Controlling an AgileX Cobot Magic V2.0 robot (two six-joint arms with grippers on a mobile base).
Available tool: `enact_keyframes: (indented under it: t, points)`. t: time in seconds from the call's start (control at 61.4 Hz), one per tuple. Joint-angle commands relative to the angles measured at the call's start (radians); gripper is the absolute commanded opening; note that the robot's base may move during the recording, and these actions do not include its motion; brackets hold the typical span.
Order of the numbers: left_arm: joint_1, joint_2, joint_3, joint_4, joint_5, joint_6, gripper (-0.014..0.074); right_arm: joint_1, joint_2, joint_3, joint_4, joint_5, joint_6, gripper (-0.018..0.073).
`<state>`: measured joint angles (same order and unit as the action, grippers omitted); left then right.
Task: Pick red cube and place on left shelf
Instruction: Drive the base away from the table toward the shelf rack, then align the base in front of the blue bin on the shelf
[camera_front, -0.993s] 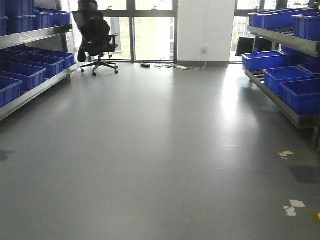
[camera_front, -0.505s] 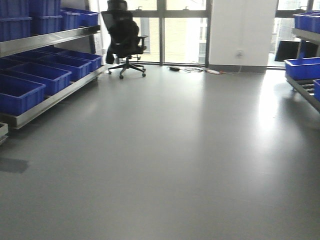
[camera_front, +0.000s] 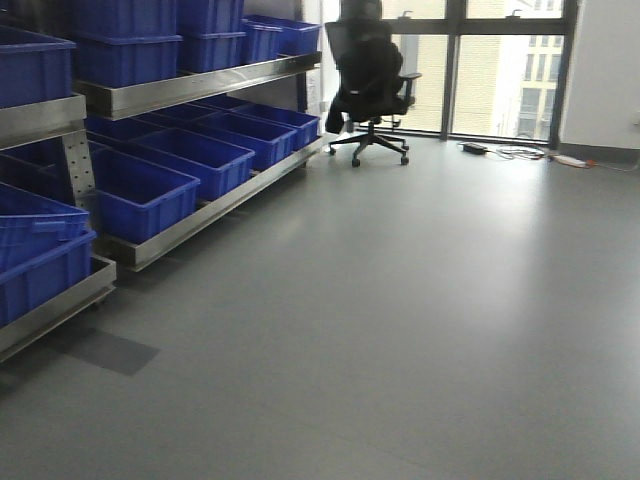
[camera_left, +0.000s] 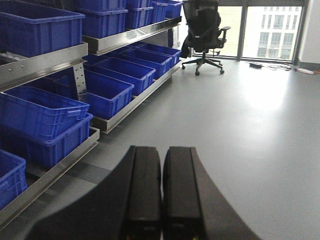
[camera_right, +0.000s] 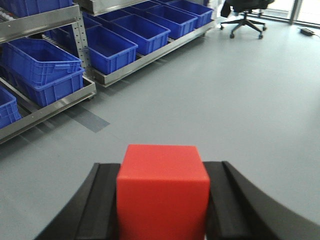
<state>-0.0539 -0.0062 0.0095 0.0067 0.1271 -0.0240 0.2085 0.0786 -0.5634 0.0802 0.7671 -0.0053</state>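
Ahead of me a grey floor (camera_front: 420, 300) spreads wide and glossy, catching pale light from the tall windows (camera_front: 490, 80) at the far end. A black office chair (camera_front: 368, 85) stands on its wheeled base in front of the glass, with what looks like dark cloth hanging over its back. To its right I see cables (camera_front: 505, 152) lying on the floor by the window, near a white wall (camera_front: 605, 70). Along my left, blue crates (camera_front: 145, 195) sit in rows on two levels, open tops up, some stacked. Near them a darker rectangular patch (camera_front: 100, 350) marks the floor
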Motion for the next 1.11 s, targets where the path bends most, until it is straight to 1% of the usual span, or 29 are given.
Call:
enact_keyframes:
  t: [0.0,1.091]
  points:
    - [-0.004,-0.015,0.023,-0.007,-0.088,-0.001,0.0102,0.000,0.016,-0.022,-0.003,-0.084,-0.008,0.0185]
    - [-0.004,-0.015,0.023,-0.007,-0.088,-0.001,0.0102,0.000,0.016,-0.022,-0.003,-0.084,-0.008,0.0185]
